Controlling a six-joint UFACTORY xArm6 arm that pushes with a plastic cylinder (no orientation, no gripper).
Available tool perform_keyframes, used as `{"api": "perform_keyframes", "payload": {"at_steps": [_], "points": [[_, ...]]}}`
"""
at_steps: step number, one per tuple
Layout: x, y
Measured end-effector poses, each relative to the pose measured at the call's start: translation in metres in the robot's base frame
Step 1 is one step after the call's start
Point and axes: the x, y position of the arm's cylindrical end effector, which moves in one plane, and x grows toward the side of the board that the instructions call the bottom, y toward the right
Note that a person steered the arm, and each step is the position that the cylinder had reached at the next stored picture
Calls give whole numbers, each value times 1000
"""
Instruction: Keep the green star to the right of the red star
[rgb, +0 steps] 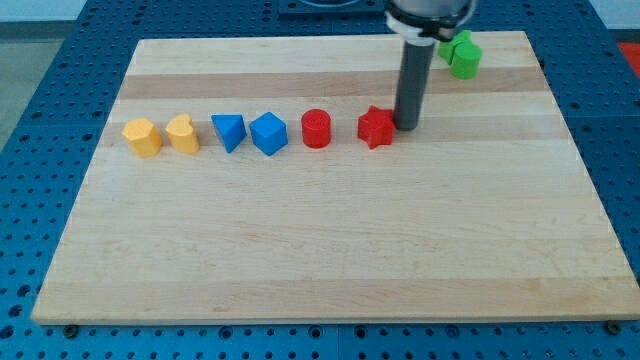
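The red star (376, 127) lies on the wooden board (330, 250), right of the middle of a row of blocks. My tip (407, 126) stands just right of the red star, touching it or nearly so. A green block (465, 57) lies near the board's top right corner, up and to the right of the red star. A second green piece (443, 50) shows beside it, partly hidden behind the rod. Which of the two is the star I cannot tell.
Left of the red star, in one row, lie a red cylinder (316, 129), a blue cube-like block (268, 133), a blue triangular block (229, 131) and two yellow blocks (183, 133) (142, 137). The arm's body hangs over the board's top edge.
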Motion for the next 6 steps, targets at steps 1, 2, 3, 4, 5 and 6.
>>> {"api": "perform_keyframes", "payload": {"at_steps": [1, 2, 3, 4, 5, 6], "points": [[0, -31], [0, -44], [0, -13], [0, 54], [-1, 127], [-16, 197]]}}
